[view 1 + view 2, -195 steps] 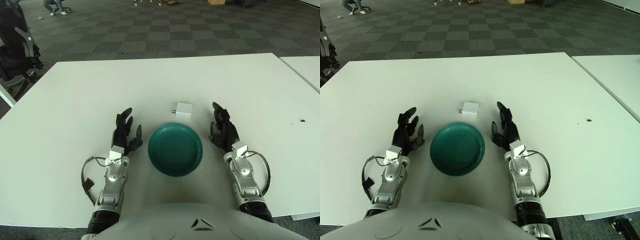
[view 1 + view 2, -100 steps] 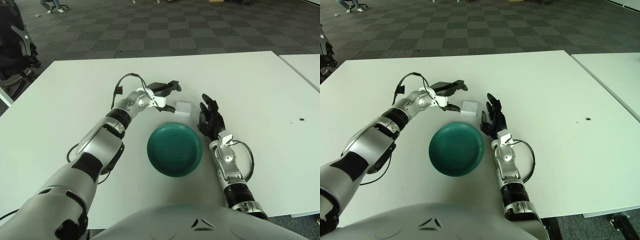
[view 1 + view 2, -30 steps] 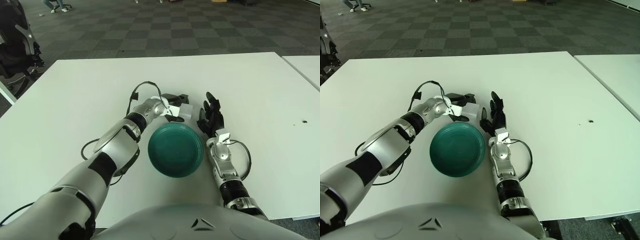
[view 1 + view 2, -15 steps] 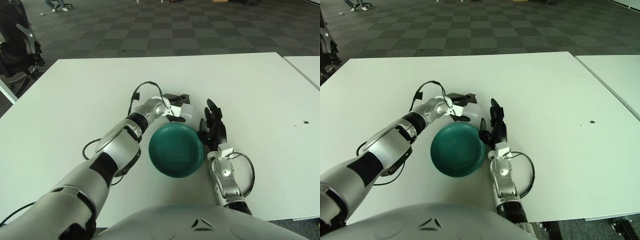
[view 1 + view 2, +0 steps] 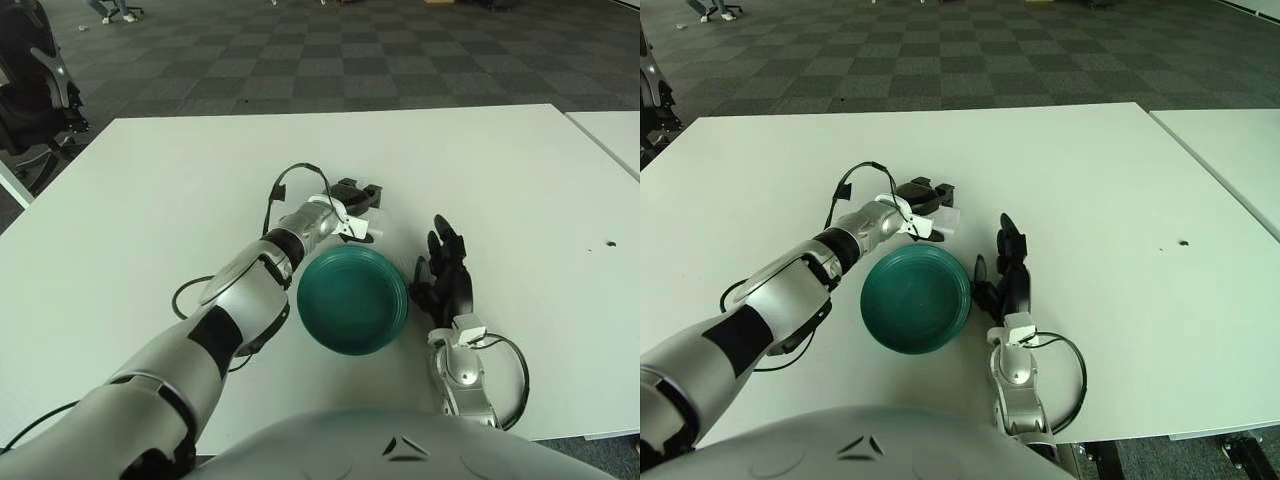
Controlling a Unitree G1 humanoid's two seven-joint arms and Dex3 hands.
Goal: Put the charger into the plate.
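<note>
While the plate has nothing in it, the job is only partly done.

Charger: the small white cube-shaped charger sits between the still-closing fingers of the left hand, just past the far rim of the plate; whether it is touching the table or lifted clear of it cannot be told.

Left hand: the black three-finger left hand reaches across the table, its fingers half open and still closing around the charger, which shows only as a white sliver between them.

Plate: the round dark-green plate lies flat on the white table, near the robot, between the two arms.

Right hand: the black right hand shows just to the right of the plate, fingers loosely spread and pointing away, holding nothing.

Done: the reach looks complete; the grasp is still under way.

Left: by my reading, the charger has yet to be carried the short way back over the rim, lowered into the dish and released.
</note>
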